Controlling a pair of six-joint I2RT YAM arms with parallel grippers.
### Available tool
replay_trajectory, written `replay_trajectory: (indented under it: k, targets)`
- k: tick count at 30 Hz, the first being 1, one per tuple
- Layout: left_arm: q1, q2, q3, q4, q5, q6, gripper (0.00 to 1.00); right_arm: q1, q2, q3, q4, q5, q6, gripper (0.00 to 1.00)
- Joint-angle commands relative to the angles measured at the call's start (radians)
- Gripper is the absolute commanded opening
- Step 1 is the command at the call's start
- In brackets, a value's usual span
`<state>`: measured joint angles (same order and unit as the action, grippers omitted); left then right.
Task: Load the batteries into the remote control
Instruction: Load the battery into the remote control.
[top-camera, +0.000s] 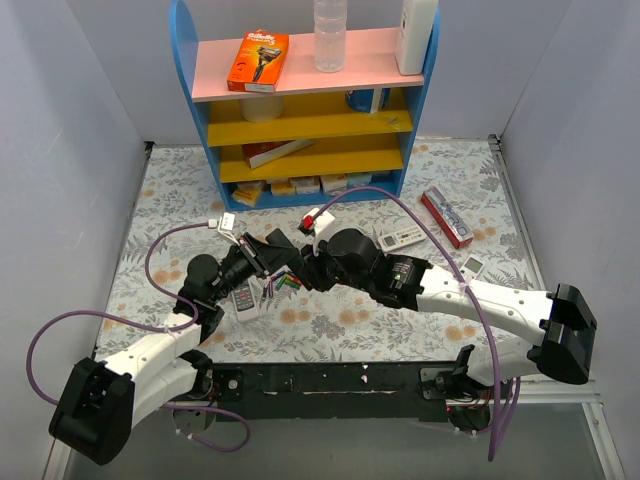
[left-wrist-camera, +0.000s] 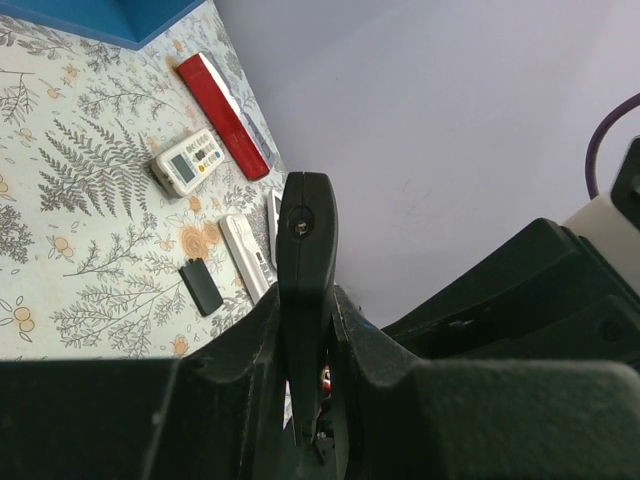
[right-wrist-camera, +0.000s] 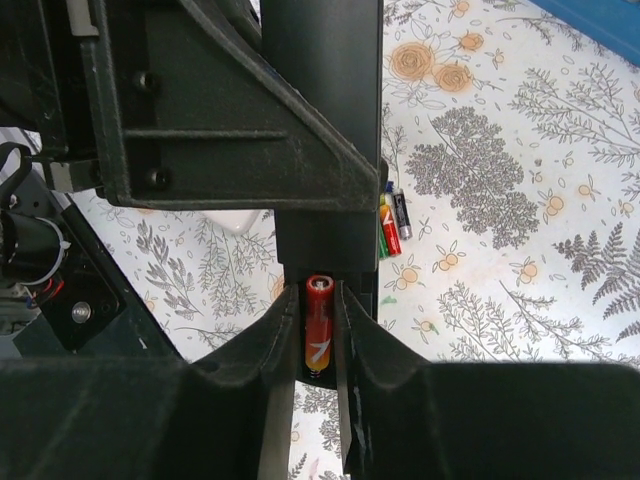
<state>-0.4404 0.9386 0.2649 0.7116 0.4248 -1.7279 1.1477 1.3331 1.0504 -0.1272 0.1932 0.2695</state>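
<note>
The remote control (left-wrist-camera: 305, 230), a slim, rigid black bar, looks light, with smooth and probably slippery faces. It is best taken across its long flanks. It is clamped on edge in the pressed-together left gripper (left-wrist-camera: 305, 300), at 9 o'clock of the desk's (top-camera: 400, 330) centre. A red battery (right-wrist-camera: 318, 335), small, hard and apt to roll, is pinched round its barrel by the right gripper (right-wrist-camera: 318, 310) at the remote's 6 o'clock end. Spare batteries (right-wrist-camera: 392, 222), red, green and dark, lie on the desk at its 7 o'clock.
</note>
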Motion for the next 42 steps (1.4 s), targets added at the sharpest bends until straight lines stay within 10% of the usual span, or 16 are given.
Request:
replay_trajectory:
  k: [1,22,42]
  targets:
    - [-0.003,-0.034,0.050,0.060,0.019,-0.016,0.00,0.006,-0.015,0.013,-0.025,0.026,0.025,0.29]
    - [-0.004,0.014,0.074,0.088,0.103,-0.012,0.00,0.006,-0.074,0.157,-0.127,-0.051,-0.124,0.53]
    - [-0.003,0.054,0.192,-0.037,0.259,0.053,0.00,0.004,-0.210,0.151,-0.354,-0.336,-0.814,0.54]
